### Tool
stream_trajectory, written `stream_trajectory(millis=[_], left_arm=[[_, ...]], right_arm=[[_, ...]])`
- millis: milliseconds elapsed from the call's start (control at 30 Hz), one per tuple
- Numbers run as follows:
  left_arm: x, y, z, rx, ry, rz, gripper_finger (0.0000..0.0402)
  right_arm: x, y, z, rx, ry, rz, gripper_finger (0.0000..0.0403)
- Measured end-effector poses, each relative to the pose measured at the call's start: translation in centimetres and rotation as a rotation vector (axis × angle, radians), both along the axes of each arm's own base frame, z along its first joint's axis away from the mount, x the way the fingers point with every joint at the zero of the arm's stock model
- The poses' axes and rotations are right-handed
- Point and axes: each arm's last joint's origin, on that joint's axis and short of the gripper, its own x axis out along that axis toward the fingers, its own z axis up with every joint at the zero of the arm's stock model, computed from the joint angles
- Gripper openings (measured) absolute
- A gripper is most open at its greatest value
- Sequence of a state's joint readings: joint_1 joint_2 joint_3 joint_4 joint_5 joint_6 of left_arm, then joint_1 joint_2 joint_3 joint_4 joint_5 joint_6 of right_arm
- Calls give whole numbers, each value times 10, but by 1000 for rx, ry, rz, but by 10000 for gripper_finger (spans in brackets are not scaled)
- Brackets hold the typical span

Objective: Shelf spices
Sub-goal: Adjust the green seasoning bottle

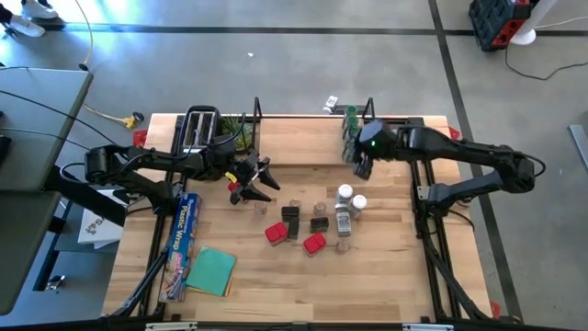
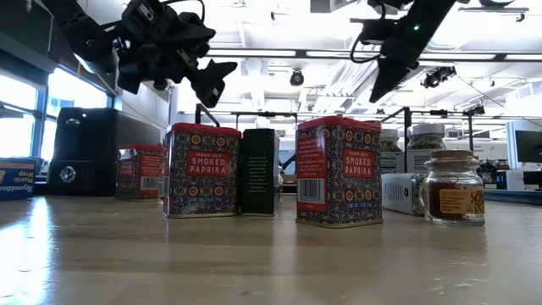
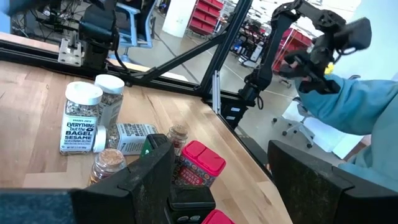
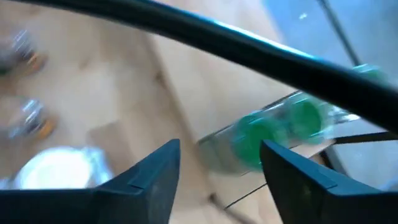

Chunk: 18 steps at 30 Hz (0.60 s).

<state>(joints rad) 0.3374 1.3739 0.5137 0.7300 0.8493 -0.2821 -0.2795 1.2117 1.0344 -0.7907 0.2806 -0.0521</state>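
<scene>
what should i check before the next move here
1. Left gripper open, holding nothing: ok.
2. Right gripper clear of the green-lidded jars on the shelf: cannot tell, the view is blurred.
3. Green-lidded jars upright: cannot tell.
4. Spices left on the table: smoked paprika tins and bagel sesame jar not shelved: not ok.
5. Free board on the shelf: ok.

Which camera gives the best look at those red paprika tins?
The low view: the red paprika tins stand close, labels readable. The high view shows only small red lids; the left wrist view catches one tin's top and side and part of a second lid; the right wrist view shows none.
</scene>
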Motion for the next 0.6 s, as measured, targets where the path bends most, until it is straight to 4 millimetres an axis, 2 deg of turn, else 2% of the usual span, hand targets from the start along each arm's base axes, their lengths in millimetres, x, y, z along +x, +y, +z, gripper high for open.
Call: stream_trajectory(millis=[200,400,600], left_arm=[[0,0,0,1,0,7,255],[0,0,0,0,1,12,255],[0,0,0,0,1,12,255]], right_arm=[[12,14,-21,61,126,9,130],[28,7,-45,39,230,-8,62],[34,-6,-59,45,279,-51,29]])
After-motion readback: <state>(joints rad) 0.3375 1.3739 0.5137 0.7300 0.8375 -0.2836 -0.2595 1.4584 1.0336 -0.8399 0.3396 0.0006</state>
